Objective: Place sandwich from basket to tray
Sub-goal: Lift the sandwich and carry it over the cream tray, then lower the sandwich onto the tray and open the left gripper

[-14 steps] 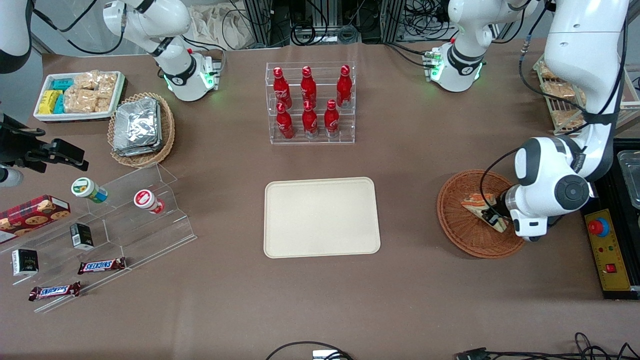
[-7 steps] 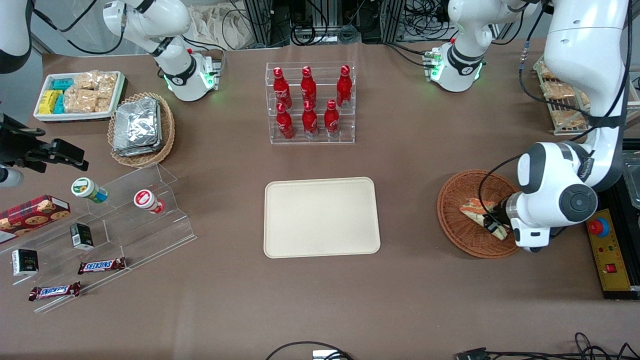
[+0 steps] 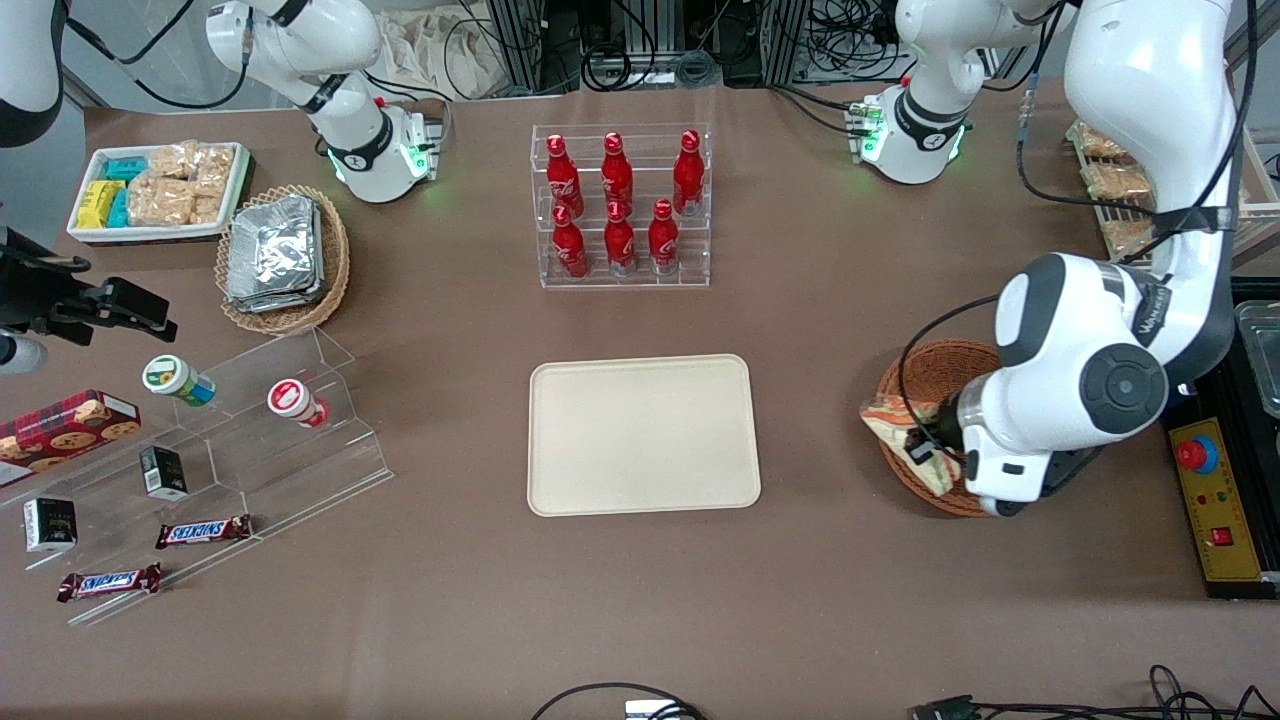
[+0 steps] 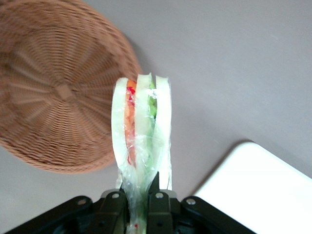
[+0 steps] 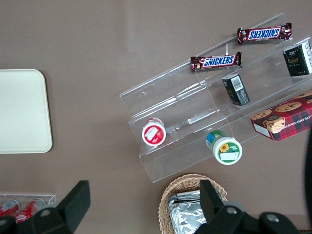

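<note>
Front view, with wrist views. The left arm's pincer (image 3: 918, 447) is clenched on the sandwich (image 3: 897, 425), a clear-wrapped triangular wedge, and holds it in the air over the rim of the reddish-brown wicker basket (image 3: 935, 372) on the side toward the tray (image 3: 642, 434). In the left wrist view the pincer (image 4: 142, 201) grips the wedge (image 4: 141, 136) by its narrow end, its two black fingers (image 4: 159, 204) pressed against the wrap on either side; three pale bread slices stand edge-on, with orange filling in one gap and green filling in the other. The same view shows the basket (image 4: 58, 92) with nothing in it, and a rounded corner of the cream tray (image 4: 258, 190); brown bench (image 4: 234, 63) surface separates the two. The tray lies flat at mid-bench, well apart from the basket, and carries nothing. Farther from the front camera than the tray stands a clear rack of red bottles (image 3: 620, 208). Toward the parked arm's end of the bench sit a lighter wicker basket of foil packets (image 3: 282, 256), a white tray of snack packets (image 3: 160, 190), and a stepped clear display (image 3: 250, 440) holding two small cups, a cookie box (image 3: 66, 424) and two Snickers bars (image 3: 203, 531).
</note>
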`<act>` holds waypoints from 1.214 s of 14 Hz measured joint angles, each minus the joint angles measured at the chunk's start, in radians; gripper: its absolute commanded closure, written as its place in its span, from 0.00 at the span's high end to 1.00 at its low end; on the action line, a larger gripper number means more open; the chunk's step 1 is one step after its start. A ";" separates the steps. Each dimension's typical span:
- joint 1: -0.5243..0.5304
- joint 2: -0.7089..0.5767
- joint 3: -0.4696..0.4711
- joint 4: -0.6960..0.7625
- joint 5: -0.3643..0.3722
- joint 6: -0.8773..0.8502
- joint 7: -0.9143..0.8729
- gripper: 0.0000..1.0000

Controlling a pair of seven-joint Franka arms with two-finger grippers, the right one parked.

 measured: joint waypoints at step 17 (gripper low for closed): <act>-0.348 0.326 -0.058 0.092 0.213 0.233 0.076 0.03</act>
